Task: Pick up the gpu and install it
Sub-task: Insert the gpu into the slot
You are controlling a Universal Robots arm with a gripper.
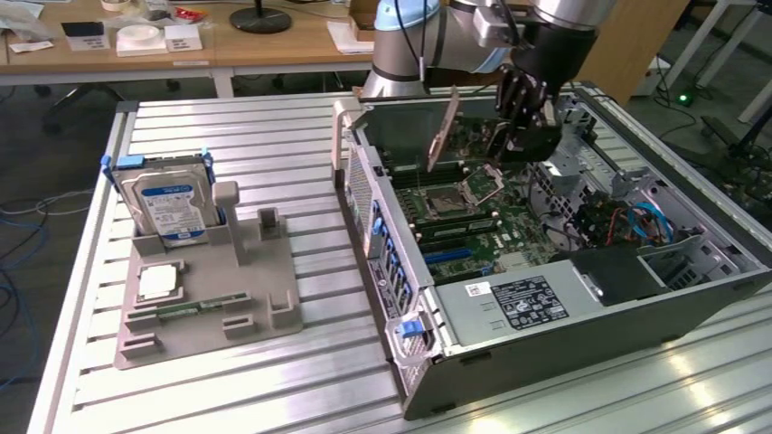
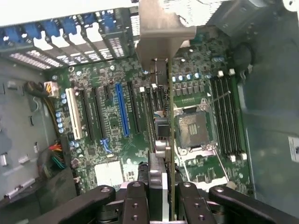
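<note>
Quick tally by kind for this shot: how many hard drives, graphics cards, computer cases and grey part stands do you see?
Hard drive: 1
gpu: 1, clamped in the gripper above the motherboard
Computer case: 1
Grey stand: 1
Total: 4

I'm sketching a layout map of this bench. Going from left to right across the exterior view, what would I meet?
In order: hard drive → gpu → gripper → blue cables.
</note>
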